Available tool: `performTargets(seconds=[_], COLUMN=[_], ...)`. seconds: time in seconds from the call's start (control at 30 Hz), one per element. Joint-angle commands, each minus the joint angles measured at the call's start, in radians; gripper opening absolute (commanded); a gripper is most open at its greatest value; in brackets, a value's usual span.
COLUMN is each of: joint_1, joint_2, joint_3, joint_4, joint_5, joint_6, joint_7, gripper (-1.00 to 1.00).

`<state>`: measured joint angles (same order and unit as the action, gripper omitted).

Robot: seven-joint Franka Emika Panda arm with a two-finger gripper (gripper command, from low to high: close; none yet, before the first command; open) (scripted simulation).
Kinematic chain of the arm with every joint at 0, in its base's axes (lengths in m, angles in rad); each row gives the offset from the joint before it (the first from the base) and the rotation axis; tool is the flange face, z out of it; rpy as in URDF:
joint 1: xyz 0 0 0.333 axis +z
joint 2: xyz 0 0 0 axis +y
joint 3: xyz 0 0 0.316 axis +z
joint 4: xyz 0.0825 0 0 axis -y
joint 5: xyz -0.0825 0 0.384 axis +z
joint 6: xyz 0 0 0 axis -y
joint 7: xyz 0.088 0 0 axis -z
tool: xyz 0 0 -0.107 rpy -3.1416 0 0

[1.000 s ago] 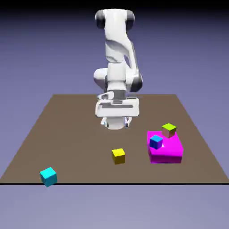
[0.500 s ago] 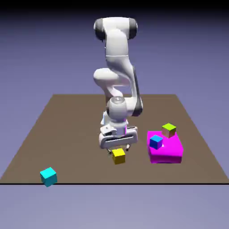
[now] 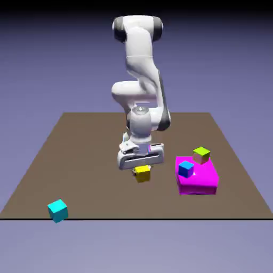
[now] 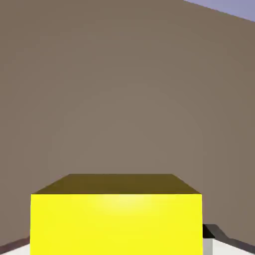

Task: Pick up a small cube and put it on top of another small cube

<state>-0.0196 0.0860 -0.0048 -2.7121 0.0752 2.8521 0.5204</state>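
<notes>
Now gripper [image 3: 141, 167] up with yellow cube [image 3: 142, 174], jaws clamped on its sides: grasp made so cube can be carried for stacking. Cube is over mid-table, lifted off brown table [image 3: 80, 154]. Cyan cube [image 3: 57, 210], stacking target, well apart near front edge toward exterior view's left; long carry judged ahead. Magenta block [image 3: 198, 180] bears blue cube [image 3: 185, 169] and lime-topped cube [image 3: 201, 154], beside but apart. Hand view: yellow cube [image 4: 116, 219] fills bottom, hiding fingertips almost wholly; cyan cube out of sight there.
</notes>
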Motion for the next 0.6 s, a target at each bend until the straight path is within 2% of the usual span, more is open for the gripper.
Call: performTargets(seconds=[0.0,0.57], joint_1=[-0.005,-0.183], joint_2=[0.018,0.315], joint_3=[-0.016,-0.288], joint_4=[0.036,0.652], joint_5=[0.007,0.111], joint_6=[-0.020,-0.357], joint_7=[0.011,0.208], gripper=[-1.00,-1.00])
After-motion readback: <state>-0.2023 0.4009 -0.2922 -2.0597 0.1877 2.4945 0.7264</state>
